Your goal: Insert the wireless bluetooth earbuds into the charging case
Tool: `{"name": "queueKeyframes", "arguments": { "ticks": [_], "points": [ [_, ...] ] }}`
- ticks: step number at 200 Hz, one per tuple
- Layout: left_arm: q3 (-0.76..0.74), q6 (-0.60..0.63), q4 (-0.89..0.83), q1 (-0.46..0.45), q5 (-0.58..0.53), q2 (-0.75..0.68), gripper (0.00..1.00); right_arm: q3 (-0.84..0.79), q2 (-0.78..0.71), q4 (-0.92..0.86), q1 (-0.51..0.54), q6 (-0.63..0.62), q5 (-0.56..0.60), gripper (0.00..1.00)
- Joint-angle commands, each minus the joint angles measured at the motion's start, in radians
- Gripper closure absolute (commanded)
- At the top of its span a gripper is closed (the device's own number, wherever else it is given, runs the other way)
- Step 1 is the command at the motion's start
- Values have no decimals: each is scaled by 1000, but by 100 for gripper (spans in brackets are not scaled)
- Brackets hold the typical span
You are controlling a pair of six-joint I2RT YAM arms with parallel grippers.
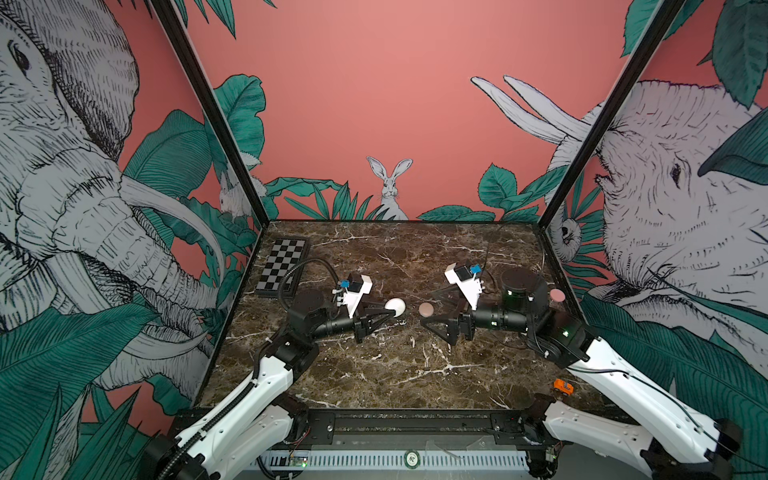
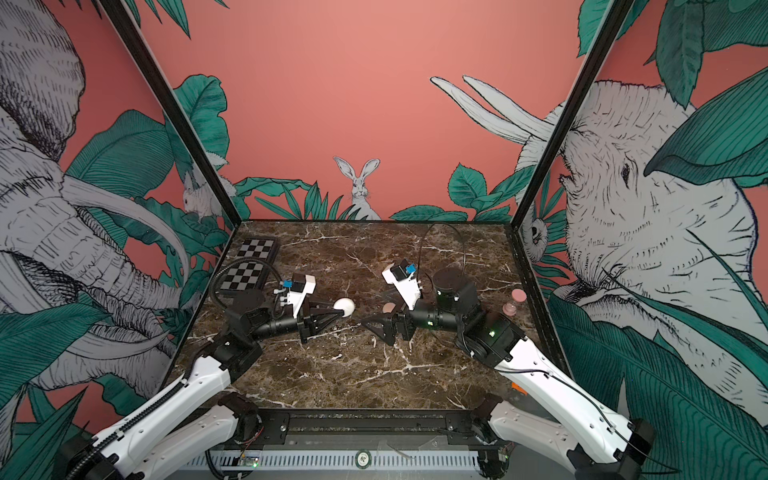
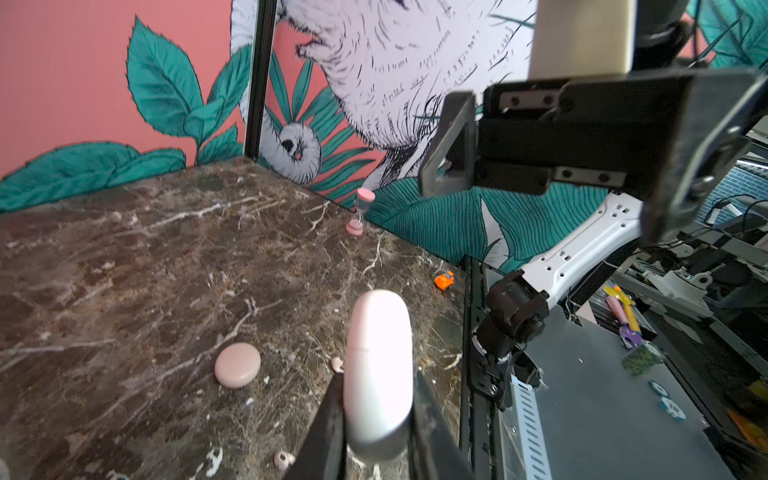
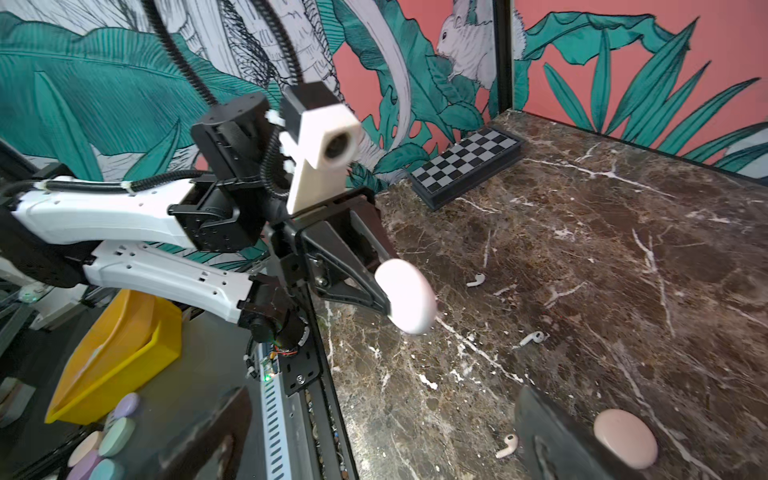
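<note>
The dark marble table is full of white veins, and painted jungle walls stand around it. The left gripper is pinching the white charging case and holds it lifted above the table. In the left wrist view its fingers press on the two broad sides, and the lid seam looks closed. The right gripper stands spread wide and holds nothing. A pink case lies far below its fingers; they do not touch.

The earbuds lie loose on the marble, none in a case. Another earbud is near the lifted case, and a third, more cream-coloured earbud lies near the pink case.

I think the first danger is the grip itself. The case is smooth and rounded and is held only near the fingertips, so a push from the other arm to open the lid can turn it or squeeze it out. The second danger is the earbuds. They are tiny, lie flat, and look much like the veins, so a finger can miss one or flick it away. The wide right gripper can also sweep the pink case or the earbud beside it when it moves low. Finally, the cream earbud may belong to the pink case, so a wrong pairing is possible.
</note>
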Motion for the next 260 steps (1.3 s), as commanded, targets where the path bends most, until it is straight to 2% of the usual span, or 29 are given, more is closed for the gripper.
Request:
{"name": "queueKeyframes", "arguments": {
  "ticks": [1,15,30,55,87,91,113,145,205,260],
  "points": [
    [-71,20,214,-9,-13,-50,100,-58,-54,120,4,-11,119,2],
    [-99,51,191,-12,-113,-92,100,-108,-85,187,4,-5,180,2],
    [-117,116,178,-12,-145,-120,100,-143,-108,241,5,-7,214,2],
    [-175,94,273,-13,-237,-146,100,-171,-115,301,4,-6,247,2],
    [-142,133,186,-16,-221,-126,100,-148,-79,314,7,-34,255,2],
    [-140,133,178,-17,-191,-121,100,-142,-74,313,8,-37,256,2],
    [-142,125,201,-22,-181,-118,100,-120,-58,307,13,-63,264,2],
    [-126,183,126,-31,-174,-129,100,-80,-24,274,44,-125,314,2],
    [-127,128,161,-45,-170,-108,100,-41,43,241,161,-259,424,2],
    [-129,84,198,-50,-113,-90,100,-39,73,211,247,-343,508,2]
  ]
}}
